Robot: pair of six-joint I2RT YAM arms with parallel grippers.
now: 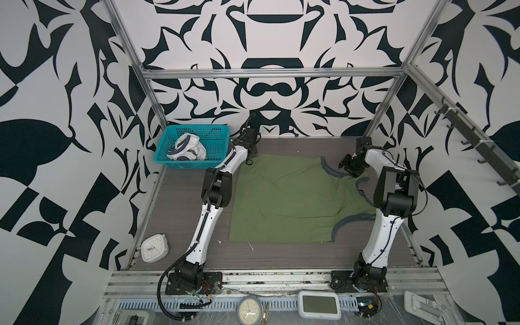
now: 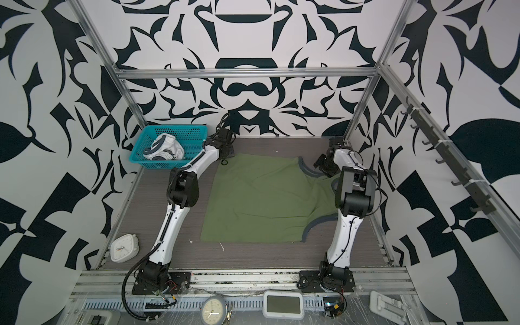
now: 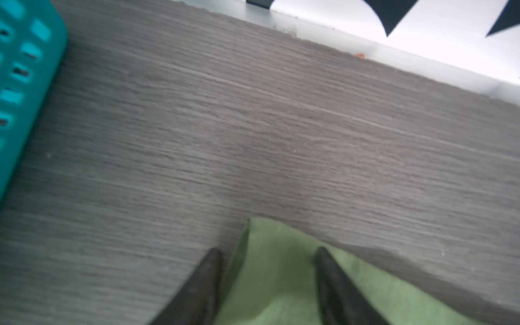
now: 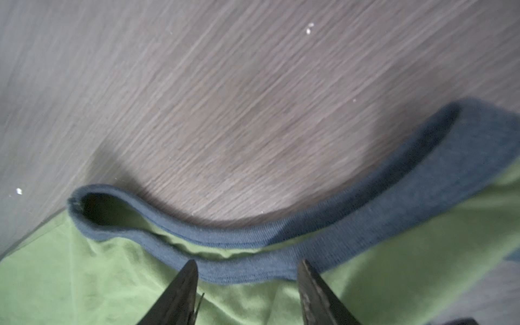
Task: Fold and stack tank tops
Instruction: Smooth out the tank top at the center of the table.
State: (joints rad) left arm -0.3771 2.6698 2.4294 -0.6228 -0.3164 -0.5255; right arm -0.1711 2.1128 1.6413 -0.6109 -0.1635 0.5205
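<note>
olive tank top long axis 9-to-3; left gripper jaws apart astride its 11 o'clock corner, right gripper jaws apart over 1 o'clock edge.

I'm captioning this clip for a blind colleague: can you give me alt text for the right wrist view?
The right gripper, jaws open, points at the blue-grey trim of a green tank top lying on a grey wood-grain table. The trim curves across the picture.
</note>
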